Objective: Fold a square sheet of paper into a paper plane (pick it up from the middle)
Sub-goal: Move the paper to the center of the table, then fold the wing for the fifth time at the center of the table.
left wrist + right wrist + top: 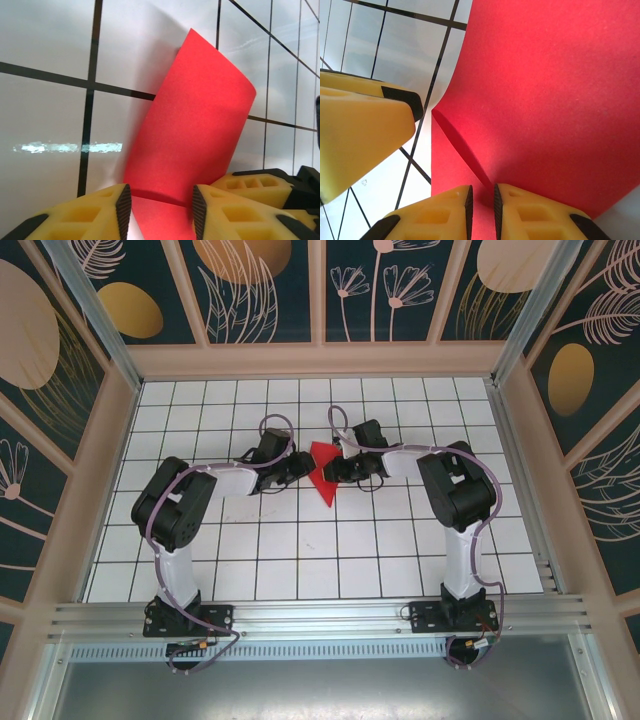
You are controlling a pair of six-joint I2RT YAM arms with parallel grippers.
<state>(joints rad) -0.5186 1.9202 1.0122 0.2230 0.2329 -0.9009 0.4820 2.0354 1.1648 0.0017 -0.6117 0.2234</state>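
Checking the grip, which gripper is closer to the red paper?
Right: the right gripper is pinched shut on the paper. The left gripper straddles the paper too, but its jaws stand apart.

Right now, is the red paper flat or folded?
Folded, not flat: the red paper has an upper layer curling over a lower one along a crease; from above it's a wedge.
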